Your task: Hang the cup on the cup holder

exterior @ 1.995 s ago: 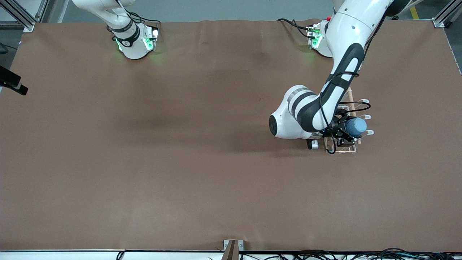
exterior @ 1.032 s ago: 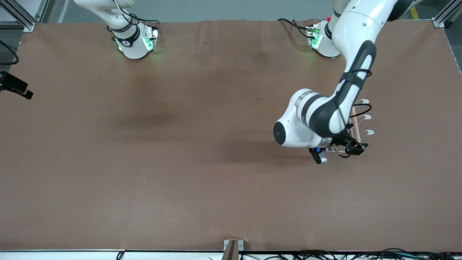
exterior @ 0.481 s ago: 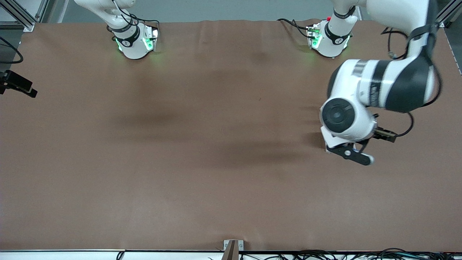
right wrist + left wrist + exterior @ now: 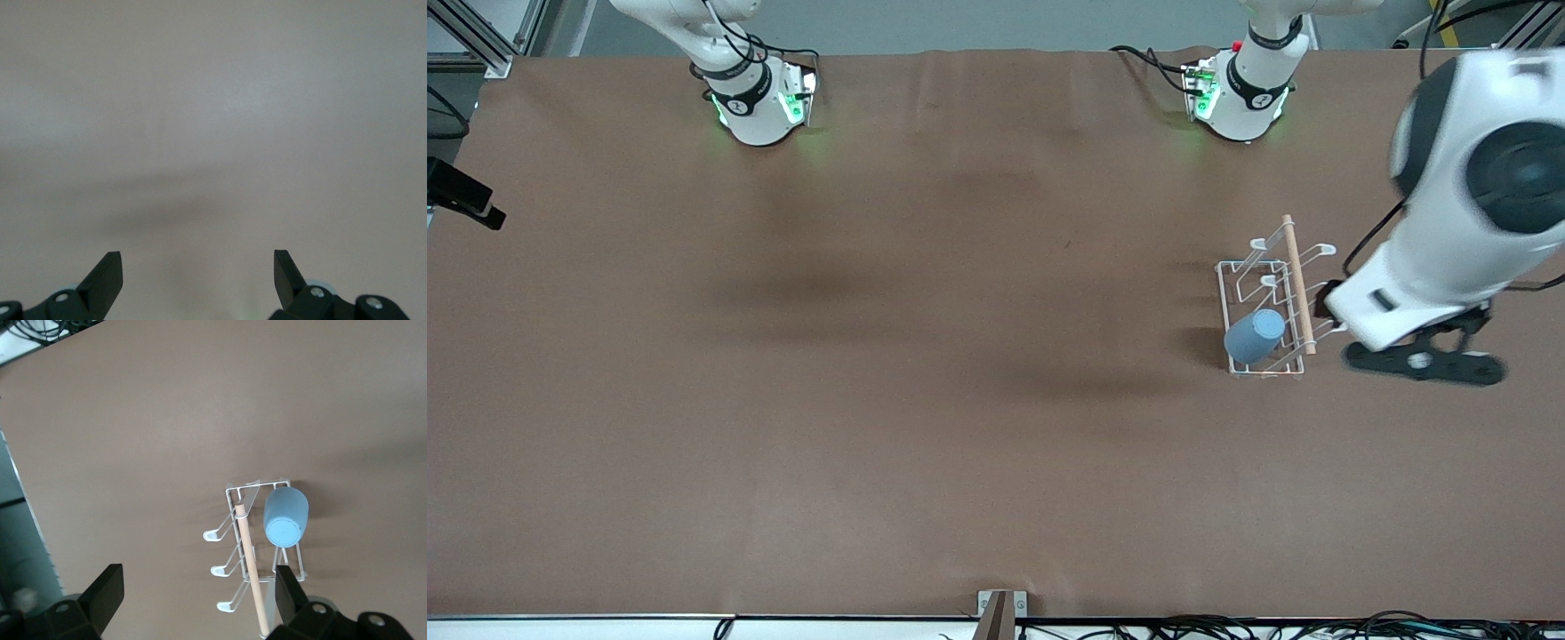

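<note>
The light blue cup (image 4: 1254,335) hangs upside down and tilted on a prong of the white wire cup holder (image 4: 1232,276), at the holder's end nearer the front camera. The left wrist view shows the cup (image 4: 286,515) and the holder's wooden rod (image 4: 251,570) from high above. My left gripper (image 4: 197,587) is open and empty, raised well over the table beside the holder, toward the left arm's end; its black hand shows in the front view (image 4: 1421,363). My right gripper (image 4: 198,273) is open and empty over bare table.
The brown table cover (image 4: 925,373) stretches from the holder toward the right arm's end. The arm bases (image 4: 760,98) stand along the table's top edge. A small metal bracket (image 4: 1000,609) sits at the edge nearest the front camera.
The left gripper has let go of the cup, leaving it on the holder, and has risen and swung toward the left arm's end of the table. The right arm has barely moved.
</note>
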Robot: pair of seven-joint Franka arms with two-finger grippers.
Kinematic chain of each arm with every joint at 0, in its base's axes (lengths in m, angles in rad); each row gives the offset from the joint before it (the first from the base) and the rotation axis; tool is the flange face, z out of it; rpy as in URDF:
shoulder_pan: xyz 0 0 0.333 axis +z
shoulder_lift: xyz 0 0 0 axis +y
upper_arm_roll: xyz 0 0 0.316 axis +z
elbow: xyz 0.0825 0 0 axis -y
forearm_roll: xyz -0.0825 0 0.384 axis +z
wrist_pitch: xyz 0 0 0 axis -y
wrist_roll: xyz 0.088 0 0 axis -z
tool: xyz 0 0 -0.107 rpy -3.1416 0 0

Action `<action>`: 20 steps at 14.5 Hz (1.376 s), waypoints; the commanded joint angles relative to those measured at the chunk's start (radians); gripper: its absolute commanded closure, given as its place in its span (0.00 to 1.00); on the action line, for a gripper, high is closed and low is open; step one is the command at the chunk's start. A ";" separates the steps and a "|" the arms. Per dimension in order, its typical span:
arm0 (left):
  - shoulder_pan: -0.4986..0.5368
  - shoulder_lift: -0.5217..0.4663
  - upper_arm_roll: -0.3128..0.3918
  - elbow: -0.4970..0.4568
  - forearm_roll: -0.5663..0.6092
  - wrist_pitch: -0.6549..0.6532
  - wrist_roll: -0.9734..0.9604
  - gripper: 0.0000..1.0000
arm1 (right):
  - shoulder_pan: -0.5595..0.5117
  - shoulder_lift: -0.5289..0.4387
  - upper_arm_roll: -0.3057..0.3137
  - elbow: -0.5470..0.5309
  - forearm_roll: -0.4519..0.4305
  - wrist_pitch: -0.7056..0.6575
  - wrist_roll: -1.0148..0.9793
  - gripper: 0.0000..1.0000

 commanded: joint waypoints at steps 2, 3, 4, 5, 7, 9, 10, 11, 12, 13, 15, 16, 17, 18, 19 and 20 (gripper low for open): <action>0.075 -0.110 -0.001 -0.029 -0.139 0.011 -0.030 0.00 | -0.013 -0.015 0.017 -0.010 -0.016 -0.026 0.003 0.00; 0.096 -0.139 -0.004 -0.038 -0.167 0.010 -0.035 0.00 | -0.013 -0.015 0.017 -0.010 -0.016 -0.026 0.004 0.00; 0.104 -0.166 0.004 -0.064 -0.190 0.010 -0.027 0.00 | -0.014 -0.015 0.017 -0.008 -0.014 -0.026 0.003 0.00; 0.104 -0.205 0.022 -0.096 -0.219 0.010 -0.027 0.00 | -0.014 -0.014 0.017 -0.007 -0.011 -0.028 0.001 0.00; 0.078 -0.300 0.082 -0.205 -0.303 0.014 -0.029 0.00 | -0.016 -0.014 0.017 -0.005 -0.003 -0.026 0.001 0.00; 0.063 -0.380 0.128 -0.302 -0.351 0.016 -0.018 0.00 | -0.013 -0.014 0.017 -0.005 -0.006 -0.028 0.001 0.00; 0.060 -0.418 0.131 -0.354 -0.353 0.022 -0.018 0.00 | -0.013 -0.014 0.017 -0.004 -0.007 -0.028 0.000 0.00; 0.060 -0.455 0.133 -0.405 -0.353 0.036 -0.018 0.00 | -0.011 -0.014 0.017 -0.004 -0.008 -0.028 0.000 0.00; 0.060 -0.484 0.134 -0.448 -0.348 0.049 -0.018 0.00 | -0.010 -0.012 0.018 -0.004 -0.010 -0.028 0.000 0.00; 0.060 -0.516 0.134 -0.489 -0.341 0.065 -0.018 0.00 | -0.008 -0.012 0.018 -0.005 -0.011 -0.028 0.001 0.00; 0.060 -0.549 0.134 -0.540 -0.334 0.097 -0.018 0.00 | -0.005 -0.012 0.018 -0.004 -0.013 -0.028 0.001 0.00; 0.060 -0.550 0.134 -0.548 -0.334 0.099 -0.018 0.00 | -0.005 -0.012 0.018 -0.004 -0.014 -0.028 0.001 0.00; 0.060 -0.549 0.134 -0.543 -0.333 0.099 -0.018 0.00 | -0.005 -0.012 0.018 -0.005 -0.014 -0.028 0.001 0.00; 0.063 -0.540 0.130 -0.531 -0.324 0.094 -0.016 0.00 | -0.004 -0.014 0.018 -0.005 -0.014 -0.028 0.001 0.00; 0.066 -0.533 0.130 -0.519 -0.322 0.091 -0.012 0.00 | -0.004 -0.012 0.018 -0.004 -0.014 -0.028 0.003 0.00; 0.067 -0.526 0.130 -0.505 -0.322 0.090 -0.010 0.00 | -0.004 -0.014 0.018 -0.005 -0.014 -0.028 0.003 0.00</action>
